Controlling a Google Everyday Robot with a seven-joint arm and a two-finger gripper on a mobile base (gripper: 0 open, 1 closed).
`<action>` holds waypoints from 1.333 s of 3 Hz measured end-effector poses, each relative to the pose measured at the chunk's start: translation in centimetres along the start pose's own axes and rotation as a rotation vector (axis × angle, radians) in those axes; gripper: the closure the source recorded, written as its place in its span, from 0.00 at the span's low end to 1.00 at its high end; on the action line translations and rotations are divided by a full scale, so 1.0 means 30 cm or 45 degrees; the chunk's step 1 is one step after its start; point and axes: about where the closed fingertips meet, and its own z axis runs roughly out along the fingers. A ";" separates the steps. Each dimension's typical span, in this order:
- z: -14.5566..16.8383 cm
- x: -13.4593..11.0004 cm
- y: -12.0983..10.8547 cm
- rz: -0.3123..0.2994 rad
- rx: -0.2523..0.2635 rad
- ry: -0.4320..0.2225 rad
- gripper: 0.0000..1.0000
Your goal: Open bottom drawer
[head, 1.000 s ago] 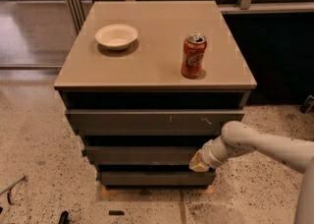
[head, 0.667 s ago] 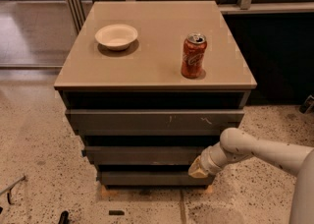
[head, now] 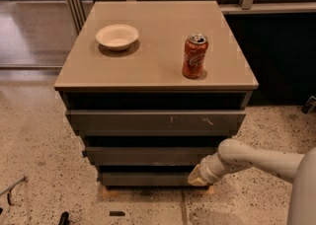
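The gripper [head: 197, 176] has dropped from the right end of the drawer above to the right end of the bottom drawer [head: 145, 179], the cabinet's lowest, which looks closed. Whether the gripper grasps anything cannot be told. A red Coca-Cola can [head: 194, 56] and a bowl [head: 117, 36] stand on the tabletop [head: 153, 71]. The arm [head: 261, 160] is cut off at the right edge.

Bottom drawer [head: 148, 178]: dark grey, flat, lowest front, shut; tool [head: 196, 176] at right end.
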 end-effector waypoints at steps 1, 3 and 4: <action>0.191 0.085 0.016 -0.036 0.045 -0.044 1.00; 0.275 0.115 0.078 -0.010 -0.004 -0.054 0.50; 0.336 0.172 0.067 -0.063 0.082 -0.059 0.19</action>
